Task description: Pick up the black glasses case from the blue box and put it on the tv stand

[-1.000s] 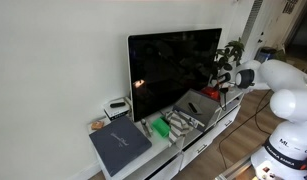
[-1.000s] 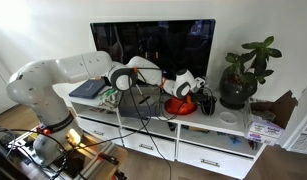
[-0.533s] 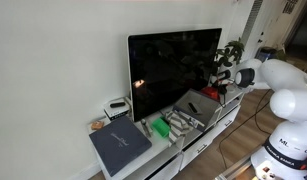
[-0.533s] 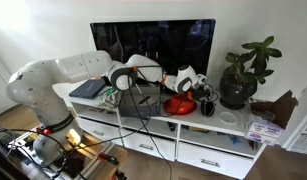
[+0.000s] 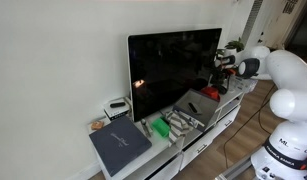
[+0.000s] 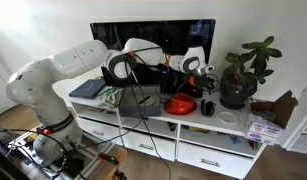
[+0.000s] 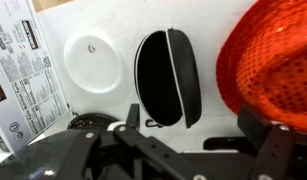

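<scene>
1. Against the frames a second ago, the gripper (image 6: 199,70) has lifted. It then sat low beside the red mesh object (image 6: 180,104); it now hangs above the tv stand (image 6: 208,150) in front of the TV (image 5: 173,68), and both exterior views show the rise.
2. In the wrist view the gripper (image 7: 193,128) has its jaws spread wide with nothing between them. The two fingers (image 7: 133,118) frame the bottom edge of the picture.
3. The black glasses case (image 7: 168,78) stands closed on its edge on the white top of the tv stand (image 7: 193,15), directly below the gripper and clear of it.
4. The case sits between a white round disc (image 7: 93,62) and the red mesh object (image 7: 273,60) — near both, touching neither as far as the wrist view shows.
5. In an exterior view the case (image 6: 208,105) shows as a small dark shape just beside the red object, with a potted plant (image 6: 243,75) farther along.
6. The blue box (image 5: 193,106) stands farther down the stand, well apart from the case. Its contents are too small to make out.
7. A dark slate slab (image 5: 120,147) lies at the far end of the stand.
</scene>
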You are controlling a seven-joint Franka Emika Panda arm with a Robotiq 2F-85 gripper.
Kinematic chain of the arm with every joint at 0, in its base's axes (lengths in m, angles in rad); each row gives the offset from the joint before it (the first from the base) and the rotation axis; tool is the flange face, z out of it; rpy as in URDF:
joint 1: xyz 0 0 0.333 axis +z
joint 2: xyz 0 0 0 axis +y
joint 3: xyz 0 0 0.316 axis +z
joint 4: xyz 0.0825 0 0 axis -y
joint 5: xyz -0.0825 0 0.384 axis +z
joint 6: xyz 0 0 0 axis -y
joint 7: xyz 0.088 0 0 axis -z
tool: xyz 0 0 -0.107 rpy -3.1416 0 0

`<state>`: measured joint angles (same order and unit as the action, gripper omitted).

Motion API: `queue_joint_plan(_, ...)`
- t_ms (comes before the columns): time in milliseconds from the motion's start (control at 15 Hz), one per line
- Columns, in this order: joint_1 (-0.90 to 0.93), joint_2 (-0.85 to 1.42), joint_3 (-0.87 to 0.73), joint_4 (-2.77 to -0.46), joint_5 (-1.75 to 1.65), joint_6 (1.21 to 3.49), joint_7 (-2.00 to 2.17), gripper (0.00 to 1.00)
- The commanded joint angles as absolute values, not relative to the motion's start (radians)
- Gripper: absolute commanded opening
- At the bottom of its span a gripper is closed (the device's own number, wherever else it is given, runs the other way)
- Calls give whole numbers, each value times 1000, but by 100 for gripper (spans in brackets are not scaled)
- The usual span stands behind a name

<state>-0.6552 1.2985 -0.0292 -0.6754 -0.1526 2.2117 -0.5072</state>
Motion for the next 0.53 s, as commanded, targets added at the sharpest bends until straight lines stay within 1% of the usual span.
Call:
queue_joint_plan(0,-671,1141,5,-784,-109,2026,-508,100)
queue_joint_plan(200,-679,1031,29,-873,-87,1972,-516,100)
queue_joint_plan(467,-681,890,47,-1046,-69,1975,-516,100)
